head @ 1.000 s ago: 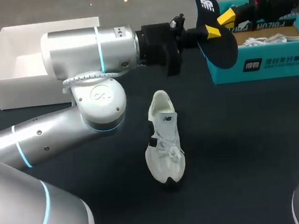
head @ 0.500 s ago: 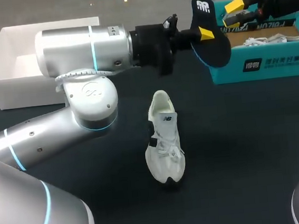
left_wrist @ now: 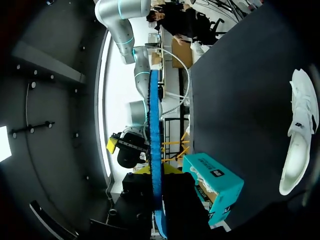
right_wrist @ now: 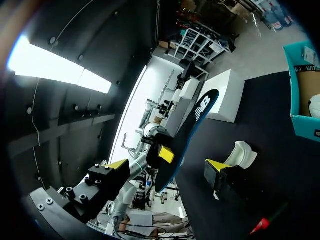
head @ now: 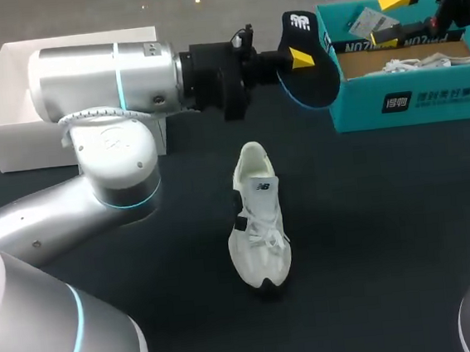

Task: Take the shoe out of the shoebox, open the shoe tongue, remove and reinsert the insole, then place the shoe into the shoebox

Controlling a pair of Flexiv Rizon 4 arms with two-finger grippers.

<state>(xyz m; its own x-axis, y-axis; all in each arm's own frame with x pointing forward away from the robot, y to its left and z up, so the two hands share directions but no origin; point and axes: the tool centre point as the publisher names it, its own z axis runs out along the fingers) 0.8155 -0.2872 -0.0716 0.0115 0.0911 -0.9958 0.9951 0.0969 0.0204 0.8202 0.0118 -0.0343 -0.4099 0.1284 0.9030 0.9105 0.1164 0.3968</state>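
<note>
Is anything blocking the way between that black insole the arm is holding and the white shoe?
Nothing visible does. The insole hangs in the left gripper; only bare table lies between it and the shoe.

The right gripper (right_wrist: pixel 168 165) is open in the lower middle of the frame, its 2 yellow tips wide apart. Ahead, seen between them, the left gripper (right_wrist: pixel 165 153) holds the dark insole (right_wrist: pixel 192 120), 1 yellow tip on its face. The white shoe (right_wrist: pixel 243 151) lies on the dark table (right_wrist: pixel 280 170) at centre right, with the teal shoebox (right_wrist: pixel 300 125) at the right edge.
</note>
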